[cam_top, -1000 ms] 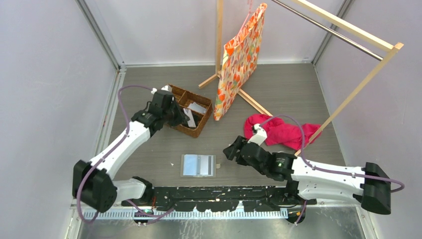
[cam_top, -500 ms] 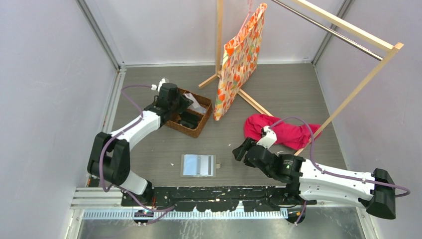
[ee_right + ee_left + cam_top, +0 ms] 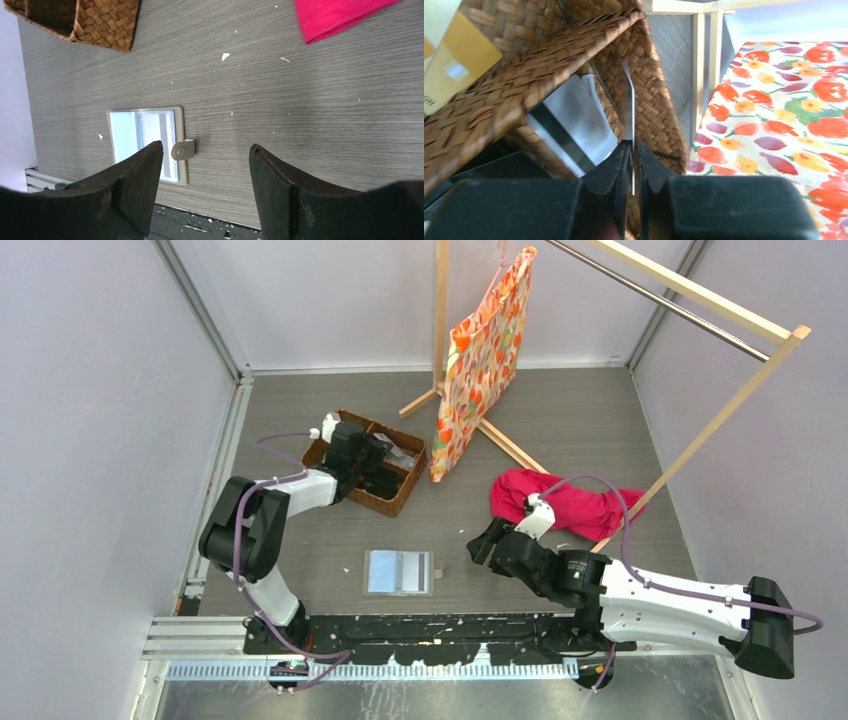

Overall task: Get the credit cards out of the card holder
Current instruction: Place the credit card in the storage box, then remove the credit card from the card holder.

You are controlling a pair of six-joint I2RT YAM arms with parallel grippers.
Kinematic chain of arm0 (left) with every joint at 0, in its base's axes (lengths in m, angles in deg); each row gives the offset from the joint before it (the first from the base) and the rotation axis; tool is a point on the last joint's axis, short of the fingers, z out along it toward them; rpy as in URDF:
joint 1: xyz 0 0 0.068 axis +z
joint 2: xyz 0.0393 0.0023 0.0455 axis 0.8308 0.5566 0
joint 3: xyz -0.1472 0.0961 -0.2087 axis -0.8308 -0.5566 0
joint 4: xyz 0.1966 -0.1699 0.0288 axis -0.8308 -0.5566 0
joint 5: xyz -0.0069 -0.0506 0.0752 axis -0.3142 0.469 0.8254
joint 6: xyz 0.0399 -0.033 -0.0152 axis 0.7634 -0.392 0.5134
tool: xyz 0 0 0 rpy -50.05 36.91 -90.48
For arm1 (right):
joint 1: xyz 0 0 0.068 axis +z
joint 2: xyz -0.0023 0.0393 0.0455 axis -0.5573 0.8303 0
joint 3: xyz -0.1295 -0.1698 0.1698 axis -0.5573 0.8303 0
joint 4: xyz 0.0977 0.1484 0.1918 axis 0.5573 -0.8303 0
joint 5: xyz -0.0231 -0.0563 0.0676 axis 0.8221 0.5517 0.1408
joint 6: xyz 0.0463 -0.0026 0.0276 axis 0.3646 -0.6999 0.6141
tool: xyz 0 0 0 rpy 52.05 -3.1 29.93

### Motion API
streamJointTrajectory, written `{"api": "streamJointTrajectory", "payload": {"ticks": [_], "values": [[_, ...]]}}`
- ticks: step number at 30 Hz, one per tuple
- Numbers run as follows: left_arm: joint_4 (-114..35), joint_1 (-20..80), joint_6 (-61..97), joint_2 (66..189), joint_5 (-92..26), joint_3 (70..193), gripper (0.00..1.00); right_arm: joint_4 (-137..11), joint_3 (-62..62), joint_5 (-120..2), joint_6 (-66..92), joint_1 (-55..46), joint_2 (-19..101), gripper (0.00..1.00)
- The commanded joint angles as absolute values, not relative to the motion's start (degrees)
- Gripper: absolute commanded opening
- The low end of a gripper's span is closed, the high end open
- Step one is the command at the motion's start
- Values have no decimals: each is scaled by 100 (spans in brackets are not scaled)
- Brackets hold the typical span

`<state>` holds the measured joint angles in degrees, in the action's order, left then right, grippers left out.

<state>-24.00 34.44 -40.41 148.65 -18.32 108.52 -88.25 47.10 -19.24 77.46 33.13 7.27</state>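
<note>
The card holder (image 3: 400, 572) lies open and flat on the table, pale blue sleeves up, and also shows in the right wrist view (image 3: 145, 142) with its snap tab (image 3: 183, 150). My left gripper (image 3: 383, 478) is over the wicker basket (image 3: 395, 502), shut on a thin credit card (image 3: 632, 100) seen edge-on between its fingertips (image 3: 633, 150). A silver card with a black stripe (image 3: 574, 120) and a gold card (image 3: 454, 55) lie in the basket (image 3: 524, 65). My right gripper (image 3: 480, 540) hangs open and empty just right of the holder (image 3: 205, 147).
A floral bag (image 3: 480, 360) hangs from a wooden rack (image 3: 700, 300) at the back, close behind the basket. A red cloth (image 3: 565, 502) lies right of centre, also seen in the right wrist view (image 3: 340, 17). Walls enclose three sides.
My left arm has folded in and swung its gripper lower and farther back over the basket. My right gripper drew back slightly to the right, then held still.
</note>
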Motion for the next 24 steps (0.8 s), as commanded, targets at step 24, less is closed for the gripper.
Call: {"api": "streamJointTrajectory", "payload": {"ticks": [24], "values": [[-6135,2986,-2027,11705,-2850,10852,27,-7601,4486,-1873,7686,3790,1606,68]]}}
